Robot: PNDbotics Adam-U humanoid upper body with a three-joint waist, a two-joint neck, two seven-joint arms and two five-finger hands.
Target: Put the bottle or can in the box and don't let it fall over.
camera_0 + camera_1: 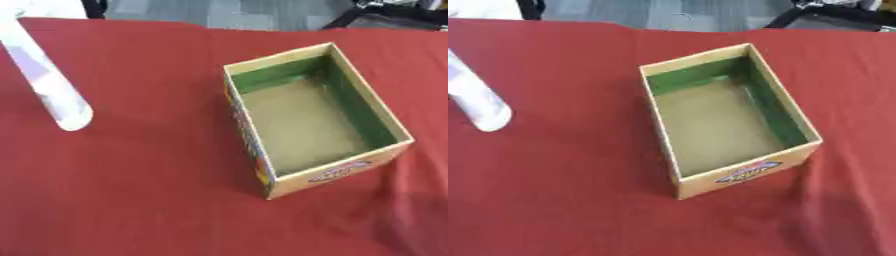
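Note:
A tall white bottle [45, 80] with a pale label stands on the red tablecloth at the far left, its top running out of the view's upper left corner. An open cardboard box [317, 120] with green inner walls and a brown floor sits right of centre, with nothing inside it. A colourful logo shows on its near wall [745, 174]. The bottle and the box stand well apart. Neither of my hands shows in either view.
The red cloth [149, 190] covers the whole table, with wide bare stretches between bottle and box and along the near side. Beyond the table's far edge lie grey floor [236, 12] and dark furniture at the upper right.

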